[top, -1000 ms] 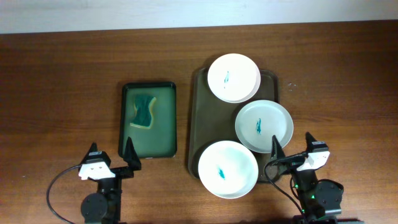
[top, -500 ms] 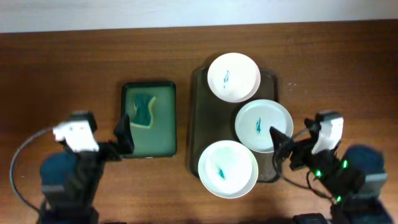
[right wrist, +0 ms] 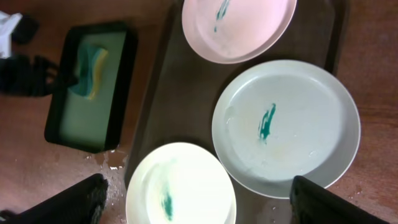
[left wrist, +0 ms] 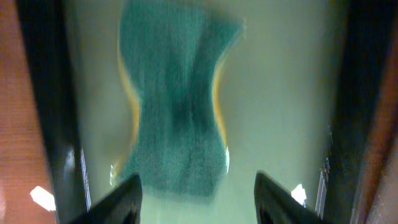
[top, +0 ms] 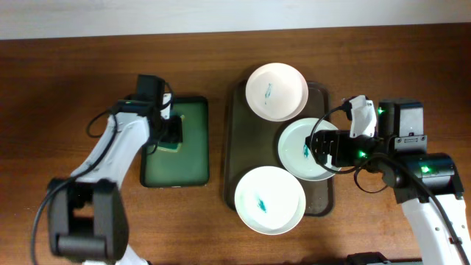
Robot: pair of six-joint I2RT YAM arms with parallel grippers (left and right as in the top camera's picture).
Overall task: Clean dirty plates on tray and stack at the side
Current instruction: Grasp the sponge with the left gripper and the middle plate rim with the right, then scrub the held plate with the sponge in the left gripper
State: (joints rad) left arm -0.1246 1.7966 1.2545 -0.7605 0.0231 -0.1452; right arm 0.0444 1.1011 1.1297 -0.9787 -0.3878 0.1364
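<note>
The table (top: 73, 81) is showing grained brown wood, and the plates (top: 283, 96) are gleaming smooth and glossy on the matt, plastic-looking tray (top: 239, 140). The sponge (left wrist: 177, 124) is looking coarse and fibrous against the slick, shiny floor of the green tray (top: 176, 165).

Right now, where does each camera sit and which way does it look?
Overhead: fixed above the table, looking straight down; both arms show, left gripper over the green tray, right gripper over the brown tray.
Left wrist: on the left arm, facing down at the sponge; its open fingertips at the bottom.
Right wrist: on the right arm, facing down at the plates; fingertips in bottom corners.
Shared: overhead and right wrist both show plates, trays, sponge.
</note>
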